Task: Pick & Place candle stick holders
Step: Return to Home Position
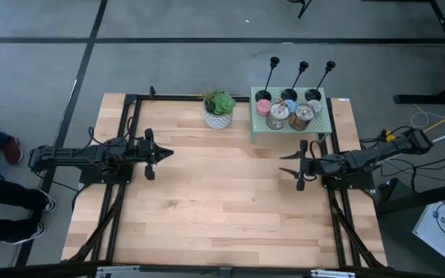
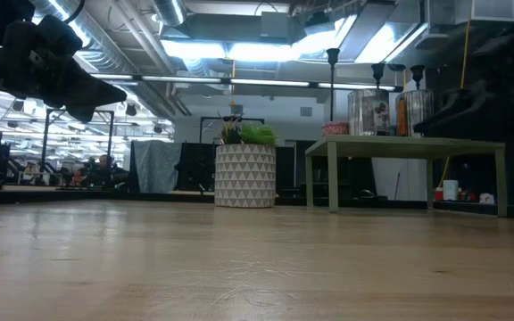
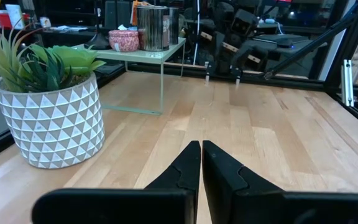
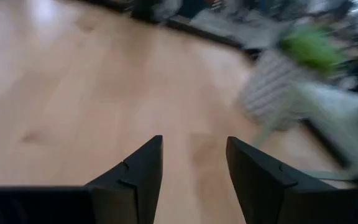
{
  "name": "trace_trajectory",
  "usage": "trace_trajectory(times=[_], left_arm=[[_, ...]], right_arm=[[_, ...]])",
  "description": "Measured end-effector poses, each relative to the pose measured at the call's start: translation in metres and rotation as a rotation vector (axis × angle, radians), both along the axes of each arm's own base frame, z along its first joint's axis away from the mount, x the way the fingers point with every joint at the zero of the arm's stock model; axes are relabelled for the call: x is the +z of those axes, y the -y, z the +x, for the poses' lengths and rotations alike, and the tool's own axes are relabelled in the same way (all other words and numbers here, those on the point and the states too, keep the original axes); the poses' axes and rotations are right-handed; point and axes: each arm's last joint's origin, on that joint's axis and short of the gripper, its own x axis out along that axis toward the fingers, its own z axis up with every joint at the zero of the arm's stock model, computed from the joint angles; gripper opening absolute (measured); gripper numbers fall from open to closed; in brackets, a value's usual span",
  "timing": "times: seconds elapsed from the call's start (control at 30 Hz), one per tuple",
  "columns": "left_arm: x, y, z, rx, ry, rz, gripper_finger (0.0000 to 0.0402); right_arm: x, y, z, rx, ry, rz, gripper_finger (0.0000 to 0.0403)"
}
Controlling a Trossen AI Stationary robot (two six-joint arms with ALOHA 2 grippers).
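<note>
Three black candle stick holders (image 1: 288, 94) stand in a row on their round bases along the far edge of a pale green raised stand (image 1: 323, 123). Their thin stems and knobs rise above it in the low view (image 2: 333, 55). My left gripper (image 1: 168, 153) is shut and empty above the table's left half, pointing toward the right edge; it also shows in the left wrist view (image 3: 201, 149). My right gripper (image 1: 288, 162) is open and empty, near the stand's near edge and pointing toward the left edge; it also shows in the right wrist view (image 4: 194, 149).
On the stand, in front of the holders, sit a pink candle (image 1: 263, 106) and round silver tins (image 1: 304, 114). A potted green plant (image 1: 219, 110) in a white patterned pot stands left of the stand. Bare wooden tabletop (image 1: 222, 193) lies between and in front of the arms.
</note>
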Motion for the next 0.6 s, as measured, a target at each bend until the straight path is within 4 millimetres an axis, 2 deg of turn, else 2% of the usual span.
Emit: trace_trajectory(times=[0.1,0.37,0.6], left_arm=[[0.000,0.000,0.000,0.000,0.000,0.000,0.0009],[0.000,0.000,0.000,0.000,0.000,0.000,0.0008],[0.000,0.000,0.000,0.000,0.000,0.000,0.0012]], right_arm=[[0.006,0.003,-0.002,-0.057,0.055,-0.031,0.0179],[0.019,0.003,-0.009,0.021,0.184,-0.043,0.0179],[0.022,-0.001,-0.012,0.199,0.216,-0.009,0.0179]])
